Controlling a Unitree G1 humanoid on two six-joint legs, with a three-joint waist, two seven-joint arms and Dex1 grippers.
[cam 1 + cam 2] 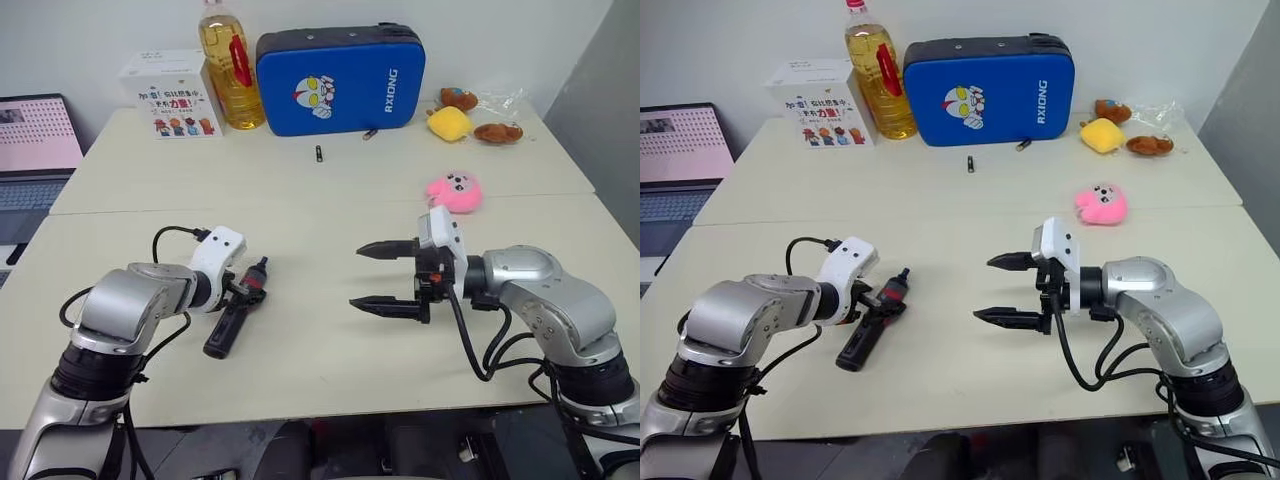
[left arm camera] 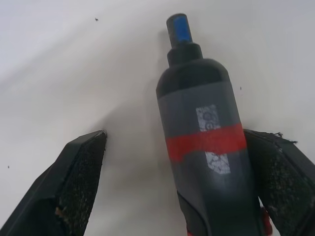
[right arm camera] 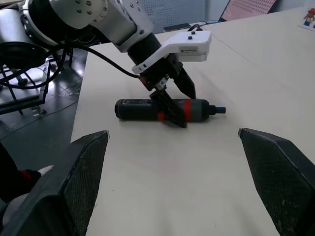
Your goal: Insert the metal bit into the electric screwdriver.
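L claw (image 1: 878, 300) open, straddled screwdriver (image 1: 872, 320) at red band, on worktop (image 1: 970, 215) | R claw (image 1: 1008, 289) open, empty, well apart | bit: couldn't spot it | risk: off-centre pinch on round body, could roll or squirt out.

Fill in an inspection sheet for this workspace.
Surface: pale tabletop, two tables joined.
Job's things: black pen-shaped electric screwdriver with a red band lies flat; thin metal bit cannot be made out.
Clutter: blue zip case, oil bottle, white box, pink plush toy, yellow plush toy, short dark cylinder.
Grippers: left hand open, straddling the screwdriver; right hand open, empty, above the table.
Cables: black cables loop off both wrists.
Surroundings: laptop, white wall.
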